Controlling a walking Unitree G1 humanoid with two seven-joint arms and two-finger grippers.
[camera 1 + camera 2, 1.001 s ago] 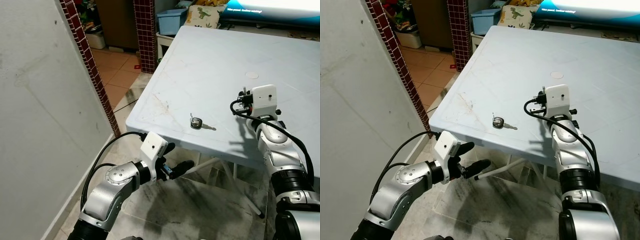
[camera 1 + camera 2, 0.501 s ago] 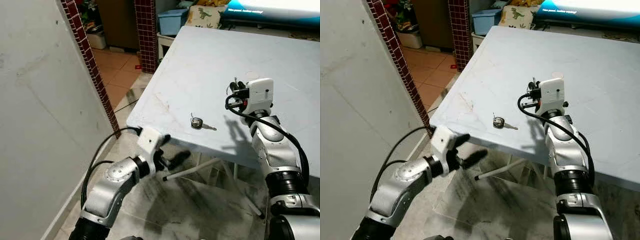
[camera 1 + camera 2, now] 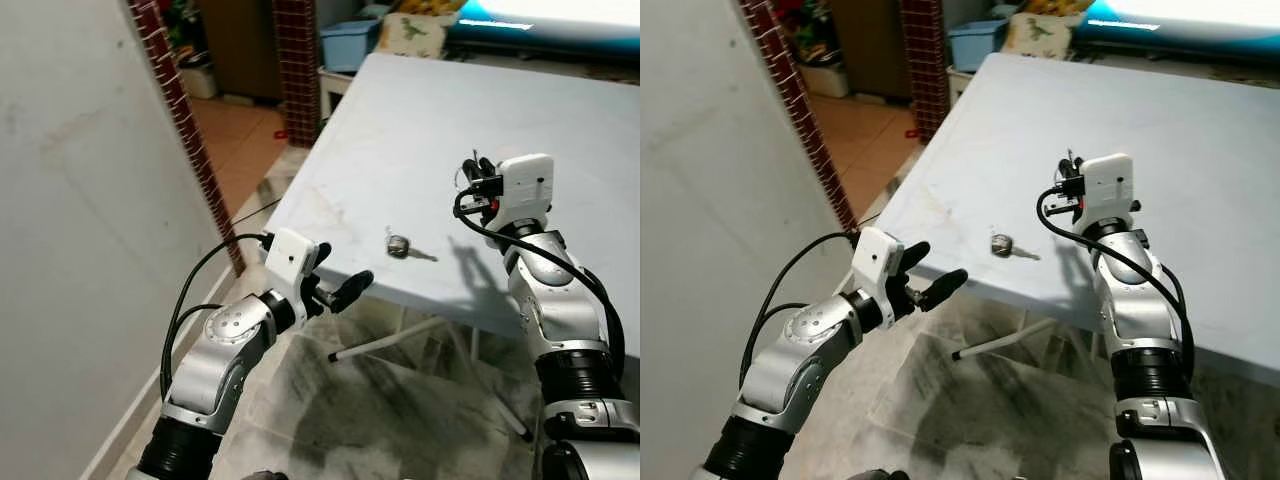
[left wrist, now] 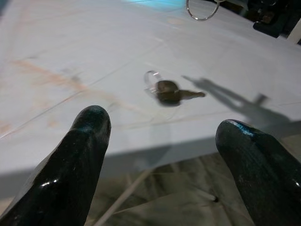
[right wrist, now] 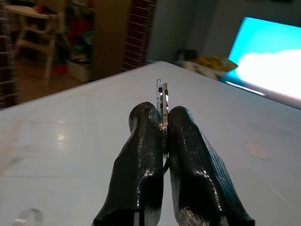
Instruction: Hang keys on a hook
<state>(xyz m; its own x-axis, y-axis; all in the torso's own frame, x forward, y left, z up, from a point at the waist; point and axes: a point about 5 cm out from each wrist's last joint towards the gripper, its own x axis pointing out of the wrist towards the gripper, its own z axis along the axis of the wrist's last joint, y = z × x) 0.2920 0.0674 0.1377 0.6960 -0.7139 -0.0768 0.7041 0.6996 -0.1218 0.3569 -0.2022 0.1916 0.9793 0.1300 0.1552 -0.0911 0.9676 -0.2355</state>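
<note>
Pale blue plastic table (image 3: 560, 110) fills the right side, a blue bin (image 3: 348, 43) sits beyond its far corner, maroon tiled pillars (image 3: 297, 60) behind, bare grey wall (image 3: 90, 240) left.

1. Even indoor light; both head views are slightly soft.
2. A bright screen (image 5: 270, 56) glares, blown out to white.
3. The right arm's dark shadow (image 3: 470, 262) lies on the pale table (image 3: 400, 130).
4. In the left wrist view the key (image 4: 167, 90) is blurred.

The key (image 3: 399, 245) lies on the table (image 3: 420, 130) near its front edge. The left gripper (image 3: 335, 280) hangs before that edge. The right gripper (image 3: 478, 170) stands above the tabletop, right of the key.
</note>
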